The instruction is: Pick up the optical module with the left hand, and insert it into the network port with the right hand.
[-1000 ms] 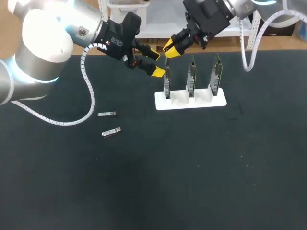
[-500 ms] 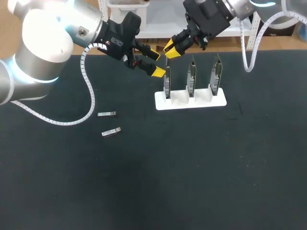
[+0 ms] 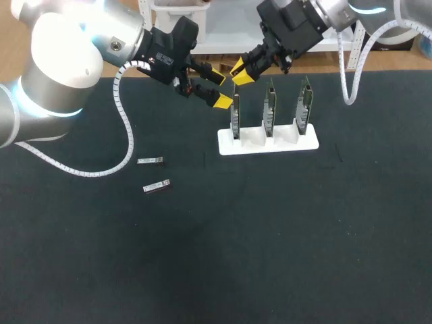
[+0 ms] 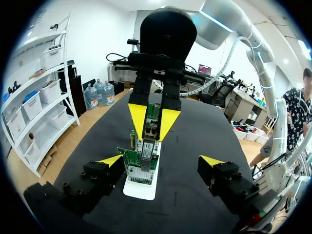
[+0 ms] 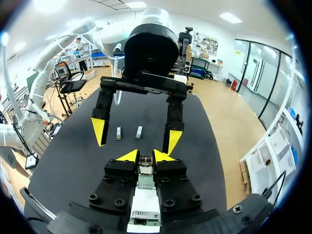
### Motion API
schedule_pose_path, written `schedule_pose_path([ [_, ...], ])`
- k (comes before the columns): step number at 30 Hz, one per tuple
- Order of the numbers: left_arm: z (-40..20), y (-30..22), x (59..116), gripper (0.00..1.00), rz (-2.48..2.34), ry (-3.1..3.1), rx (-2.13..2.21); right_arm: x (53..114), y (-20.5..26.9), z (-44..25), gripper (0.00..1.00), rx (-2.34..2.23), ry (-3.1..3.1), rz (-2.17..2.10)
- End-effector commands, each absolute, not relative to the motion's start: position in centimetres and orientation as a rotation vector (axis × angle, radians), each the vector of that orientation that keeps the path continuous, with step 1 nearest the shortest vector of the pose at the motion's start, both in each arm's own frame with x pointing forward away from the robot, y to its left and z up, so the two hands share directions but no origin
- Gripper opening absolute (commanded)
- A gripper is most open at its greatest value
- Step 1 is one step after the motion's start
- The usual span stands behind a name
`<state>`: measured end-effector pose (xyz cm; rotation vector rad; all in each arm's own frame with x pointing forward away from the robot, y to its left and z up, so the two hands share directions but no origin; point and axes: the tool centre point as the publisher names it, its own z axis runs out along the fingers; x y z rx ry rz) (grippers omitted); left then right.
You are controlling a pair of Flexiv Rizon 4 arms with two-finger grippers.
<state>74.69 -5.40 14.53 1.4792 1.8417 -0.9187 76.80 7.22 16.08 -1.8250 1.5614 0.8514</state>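
the right end effector (image 5: 146,157) pinches the optical module (image 5: 145,165) just above the end card (image 3: 235,118) of the white rack (image 3: 268,143), the left end effector (image 3: 217,88) spread wide just beside that rack

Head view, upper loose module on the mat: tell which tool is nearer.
Left. The left tool hangs open beyond the module, toward the white stand; the right tool, shut on a second module, sits farther off, over the stand's leftmost card.

The right gripper (image 5: 145,157) pinches a small optical module (image 5: 145,165) between its yellow tips. Just ahead of it is the left gripper (image 5: 135,136), fingers wide apart. Farther ahead, one spare module (image 5: 118,133) and another spare module (image 5: 139,132) lie on the dark desk (image 5: 73,165).
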Motion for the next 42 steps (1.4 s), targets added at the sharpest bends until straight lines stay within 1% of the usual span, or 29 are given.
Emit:
schedule_pose_path([
  [1, 14.6, -5.6, 74.9, 1.0, -0.917, 1.852, 1.483, 76.4, 7.2, 15.8, 0.0, -1.82, 1.563, 0.845],
  [16, 14.6, -5.6, 74.9, 1.0, -0.917, 1.852, 1.483, 76.4, 7.0, 15.4, 0.0, -1.832, 1.564, 0.836],
  [17, 14.6, -5.6, 74.9, 1.0, -0.917, 1.852, 1.483, 76.4, 7.0, 15.4, 0.07, -1.833, 1.564, 0.837],
  [18, 14.6, -5.6, 74.9, 1.0, -0.917, 1.852, 1.483, 76.4, 7.0, 15.4, 0.35, -1.831, 1.561, 0.828],
  [19, 14.6, -5.6, 74.9, 1.0, -0.917, 1.852, 1.483, 76.4, 7.0, 15.4, 0.5, -1.831, 1.559, 0.83],
  [20, 14.6, -5.6, 74.9, 1.0, -0.917, 1.852, 1.483, 76.3, 6.9, 15.5, 0.98, -1.835, 1.556, 0.835],
  [21, 14.6, -5.6, 74.9, 1.0, -0.917, 1.852, 1.483, 76.2, 6.9, 15.5, 1.0, -1.834, 1.552, 0.834],
  [30, 14.6, -5.6, 74.9, 1.0, -0.917, 1.852, 1.483, 76.2, 6.7, 16.3, 1.0, -1.788, 1.558, 0.851],
  [39, 14.6, -5.6, 74.9, 1.0, -0.917, 1.852, 1.483, 76.5, 5.0, 17.2, 1.0, -1.714, 1.592, 0.868],
  [40, 14.6, -5.6, 74.9, 1.0, -0.917, 1.852, 1.483, 76.6, 4.8, 17.2, 0.94, -1.706, 1.596, 0.862],
  [41, 14.6, -5.6, 74.9, 1.0, -0.917, 1.852, 1.483, 76.7, 4.6, 17.2, 0.72, -1.698, 1.602, 0.862],
  [42, 14.6, -5.6, 74.9, 1.0, -0.917, 1.852, 1.483, 76.7, 4.4, 17.2, 0.44, -1.694, 1.603, 0.864],
])
